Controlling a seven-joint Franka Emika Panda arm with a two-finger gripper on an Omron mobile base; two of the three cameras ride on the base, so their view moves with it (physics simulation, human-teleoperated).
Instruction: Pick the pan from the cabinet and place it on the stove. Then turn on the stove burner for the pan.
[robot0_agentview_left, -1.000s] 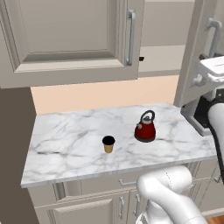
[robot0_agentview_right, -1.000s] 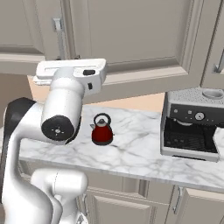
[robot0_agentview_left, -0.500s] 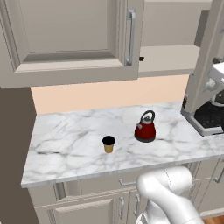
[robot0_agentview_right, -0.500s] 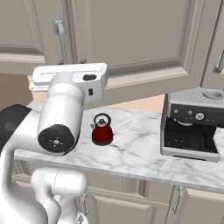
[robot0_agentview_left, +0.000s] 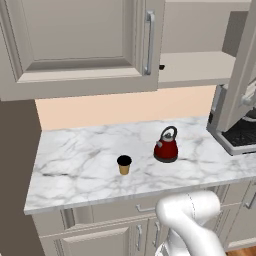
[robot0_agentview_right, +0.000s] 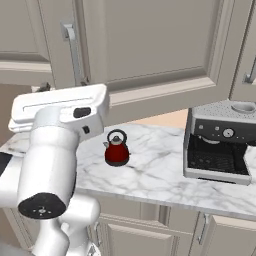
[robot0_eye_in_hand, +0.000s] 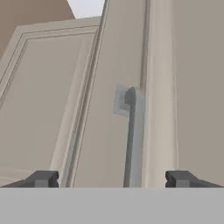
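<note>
My gripper (robot0_eye_in_hand: 113, 179) is open, its two dark fingertips (robot0_eye_in_hand: 41, 178) standing wide apart on either side of the brushed-metal bar handle (robot0_eye_in_hand: 133, 140) of the cabinet door, without touching it. In the left base view the cabinet (robot0_agentview_left: 195, 67) has its right door (robot0_agentview_left: 245, 65) swung out and a bare shelf showing. The same door (robot0_agentview_right: 150, 50) with its handle (robot0_agentview_right: 74, 50) fills the top of the right base view, and my white hand (robot0_agentview_right: 60, 107) hangs just below that handle. A small dark stub (robot0_agentview_left: 161, 66) pokes out at the shelf edge. The pan and the stove are out of view.
A red kettle (robot0_agentview_left: 166, 146) and a small dark-topped cup (robot0_agentview_left: 124, 164) stand on the marble counter (robot0_agentview_left: 75, 170). A coffee machine (robot0_agentview_right: 220, 145) sits at the counter's right end under the open door. A closed wall cabinet door (robot0_agentview_left: 75, 40) hangs on the left.
My hand has drawn away from the right edge of the left base view. The door has swung further open; kettle and cup have not moved.
</note>
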